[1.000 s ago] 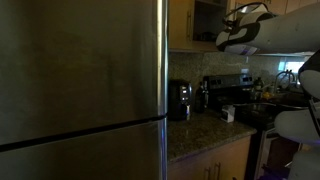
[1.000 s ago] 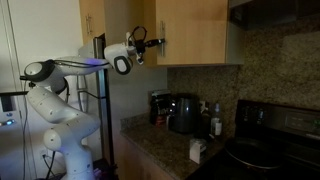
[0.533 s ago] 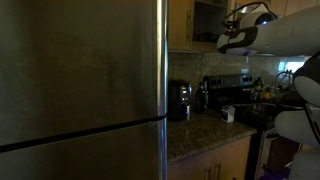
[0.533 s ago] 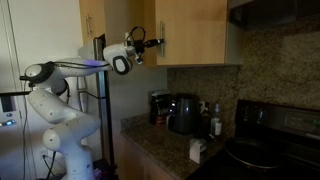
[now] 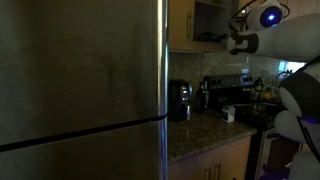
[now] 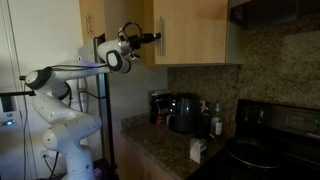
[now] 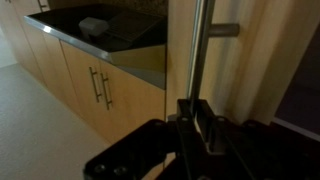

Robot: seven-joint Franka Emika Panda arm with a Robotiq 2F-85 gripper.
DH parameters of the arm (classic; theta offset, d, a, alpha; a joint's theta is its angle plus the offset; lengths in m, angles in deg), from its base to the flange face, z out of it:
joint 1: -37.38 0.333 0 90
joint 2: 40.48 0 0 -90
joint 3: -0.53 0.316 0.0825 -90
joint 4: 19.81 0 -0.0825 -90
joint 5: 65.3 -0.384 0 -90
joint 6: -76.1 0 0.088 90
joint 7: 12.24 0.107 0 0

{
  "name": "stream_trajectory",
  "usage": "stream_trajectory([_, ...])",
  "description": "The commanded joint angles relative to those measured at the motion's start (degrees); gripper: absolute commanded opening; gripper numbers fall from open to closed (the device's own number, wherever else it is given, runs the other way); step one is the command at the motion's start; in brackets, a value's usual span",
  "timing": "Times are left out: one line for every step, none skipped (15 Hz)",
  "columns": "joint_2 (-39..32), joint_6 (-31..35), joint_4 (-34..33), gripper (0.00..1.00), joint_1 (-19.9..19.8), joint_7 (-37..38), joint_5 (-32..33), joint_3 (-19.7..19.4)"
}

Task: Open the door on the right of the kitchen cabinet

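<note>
The kitchen cabinet (image 6: pixel 92 22) hangs on the wall above the counter; it also shows in an exterior view (image 5: pixel 181 25). Its right door (image 6: pixel 195 30) is a honey-brown panel with a slim silver bar handle (image 6: pixel 160 40) along its left edge, standing wide open with the cabinet's inside showing. My gripper (image 6: pixel 152 38) reaches in from the left at handle height. In the wrist view the door (image 7: pixel 265 60) fills the right side, and my gripper (image 7: pixel 200 120) is shut on the handle (image 7: pixel 200 45), which passes between the two dark fingers. The gripper also shows in an exterior view (image 5: pixel 226 41).
A big steel fridge (image 5: pixel 80 90) stands close by. Below are a speckled granite counter (image 6: pixel 165 150) with a coffee maker (image 6: pixel 182 113) and a stove (image 6: pixel 270 150). Lower cupboard doors with bar handles (image 7: pixel 100 85) show in the wrist view.
My wrist and forearm have risen and turned while the gripper stays on the handle. The door's position looks almost the same.
</note>
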State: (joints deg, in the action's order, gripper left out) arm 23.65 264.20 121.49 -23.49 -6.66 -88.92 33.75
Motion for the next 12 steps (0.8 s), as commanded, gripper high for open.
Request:
stream_trajectory([-1.3, -2.3, -1.2, 0.0, -5.9, 1.3, 7.6, -9.3])
stream_trajectory([-2.9, -2.7, -2.2, 0.0, -7.8, 1.2, 9.3, -11.6])
stream_trajectory([-4.9, -3.2, -3.8, 0.0, -10.4, 1.2, 11.0, -13.6])
stream_trajectory([-5.8, -0.9, -0.7, 0.0, -11.7, 1.5, 11.9, -15.3])
stream_trajectory([-8.3, 0.1, -0.9, 0.0, -15.1, 2.2, 12.6, -15.6])
stream_trajectory([-10.4, 0.8, -0.8, 0.0, -18.3, 2.9, 12.8, -15.7])
stream_trajectory([-12.9, 0.5, -1.0, 0.0, -21.9, 4.3, 12.4, -14.3])
stream_trajectory([-13.9, -0.8, -1.2, 0.0, -25.0, 6.1, 11.7, -12.9])
stream_trajectory([-16.0, -1.2, -1.4, 0.18, -23.9, 7.1, 11.3, -12.8])
stream_trajectory([-17.9, -2.5, -1.8, 0.29, -18.9, 7.6, 11.0, -14.6])
stream_trajectory([-19.8, -2.1, -1.8, 0.36, -15.1, 8.0, 11.1, -15.8])
stream_trajectory([-16.6, -1.8, -0.2, 0.19, -20.8, 8.2, 12.2, -14.3])
